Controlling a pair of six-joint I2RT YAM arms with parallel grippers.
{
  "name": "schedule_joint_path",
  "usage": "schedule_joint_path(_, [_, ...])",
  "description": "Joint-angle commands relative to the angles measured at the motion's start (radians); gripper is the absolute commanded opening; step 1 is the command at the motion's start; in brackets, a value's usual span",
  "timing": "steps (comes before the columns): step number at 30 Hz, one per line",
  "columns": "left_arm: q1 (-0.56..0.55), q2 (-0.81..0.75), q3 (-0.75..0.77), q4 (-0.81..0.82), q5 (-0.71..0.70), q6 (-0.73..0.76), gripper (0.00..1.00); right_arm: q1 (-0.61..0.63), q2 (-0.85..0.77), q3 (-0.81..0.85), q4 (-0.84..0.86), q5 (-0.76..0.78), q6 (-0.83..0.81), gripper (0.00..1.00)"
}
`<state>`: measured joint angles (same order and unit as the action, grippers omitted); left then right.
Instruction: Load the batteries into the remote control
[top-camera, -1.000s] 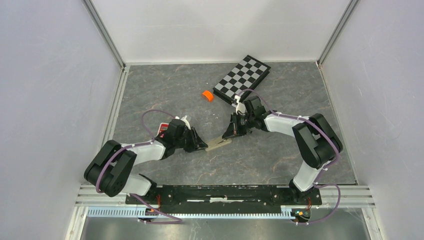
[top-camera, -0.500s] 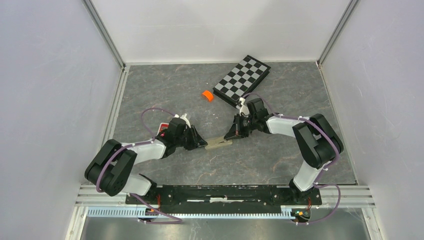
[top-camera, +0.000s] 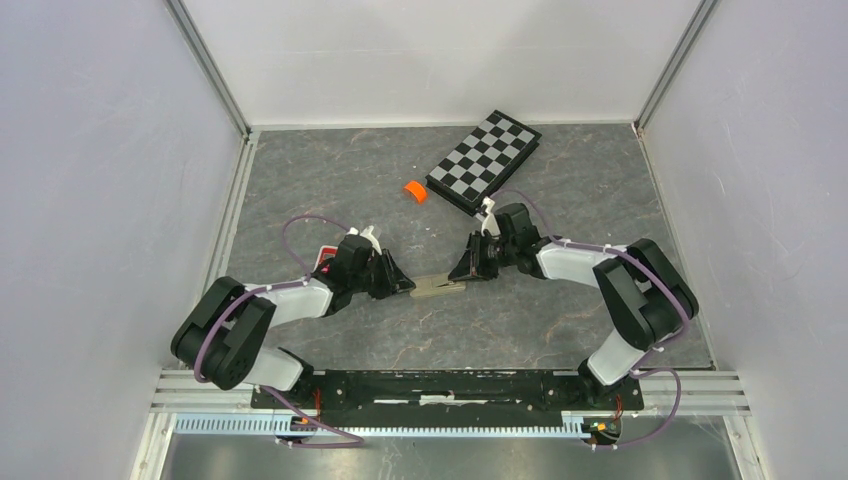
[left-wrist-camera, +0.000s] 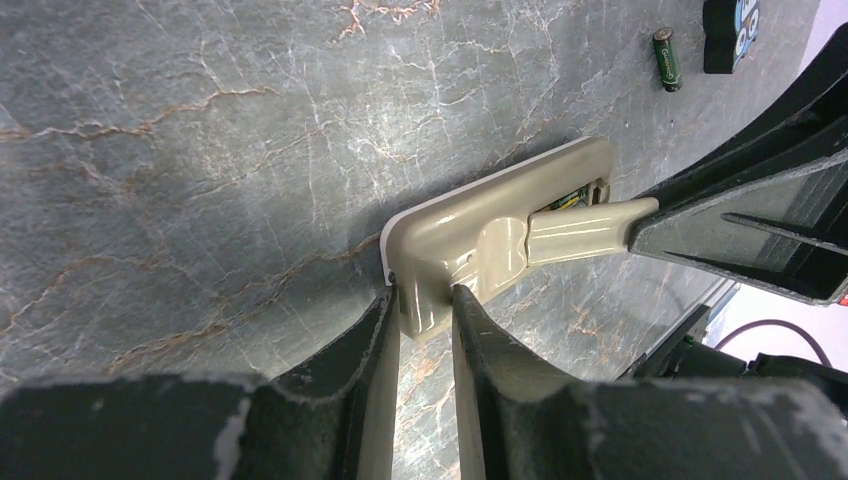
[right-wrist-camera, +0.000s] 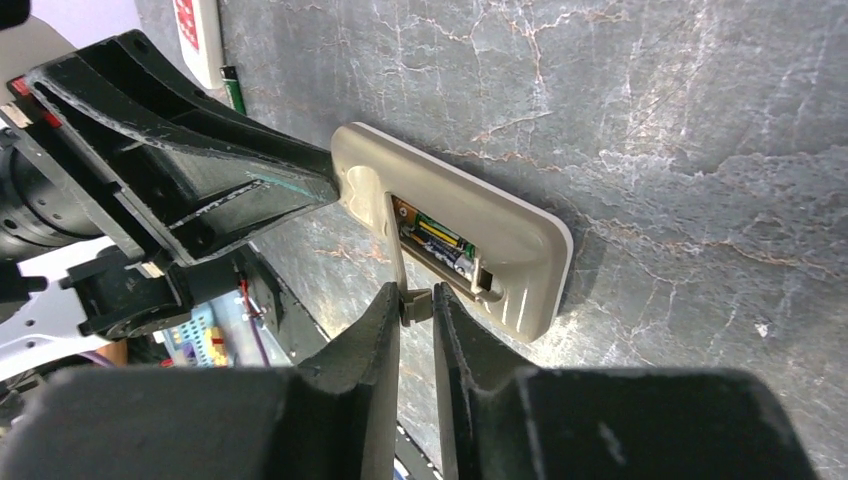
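Observation:
A beige remote (top-camera: 437, 288) lies face down mid-table. My left gripper (left-wrist-camera: 425, 300) is shut on its near end (left-wrist-camera: 470, 250). My right gripper (right-wrist-camera: 415, 300) is shut on the clip of the thin battery cover (right-wrist-camera: 397, 250), which stands raised off the remote's back (right-wrist-camera: 510, 235). The open compartment shows batteries (right-wrist-camera: 440, 240) with green and yellow labels. A loose dark green battery (left-wrist-camera: 667, 58) lies beyond the remote. Another shows in the right wrist view (right-wrist-camera: 233, 95). In the top view the left gripper (top-camera: 405, 288) and right gripper (top-camera: 462, 272) meet at the remote.
A folded checkerboard (top-camera: 485, 160) lies at the back. An orange roll (top-camera: 415, 190) lies to its left. A blue-and-black gadget (left-wrist-camera: 728, 30) sits by the loose battery. A white and red item (top-camera: 325, 258) lies behind the left wrist.
The right arm's elbow has slid right and a little nearer. The remote has turned slightly flatter. Both grippers keep their holds.

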<state>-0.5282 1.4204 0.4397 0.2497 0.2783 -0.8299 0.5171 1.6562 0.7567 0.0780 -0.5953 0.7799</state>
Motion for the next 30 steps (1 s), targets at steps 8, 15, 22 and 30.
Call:
schedule_joint_path(8, [-0.004, 0.01, -0.003, -0.021, -0.059, 0.014, 0.3, 0.006, -0.069, 0.023, -0.075, 0.102, -0.071, 0.39])
schedule_joint_path(15, [-0.004, -0.001, 0.0, -0.034, -0.071, 0.021, 0.31, 0.004, -0.118, 0.015, -0.105, 0.128, -0.094, 0.41])
schedule_joint_path(22, [-0.004, -0.009, 0.002, -0.047, -0.084, 0.029, 0.31, 0.009, -0.141, 0.006, -0.01, 0.077, -0.104, 0.24])
schedule_joint_path(30, [-0.005, -0.002, 0.002, -0.047, -0.083, 0.032, 0.31, 0.024, -0.074, -0.025, 0.08, 0.012, -0.056, 0.19])
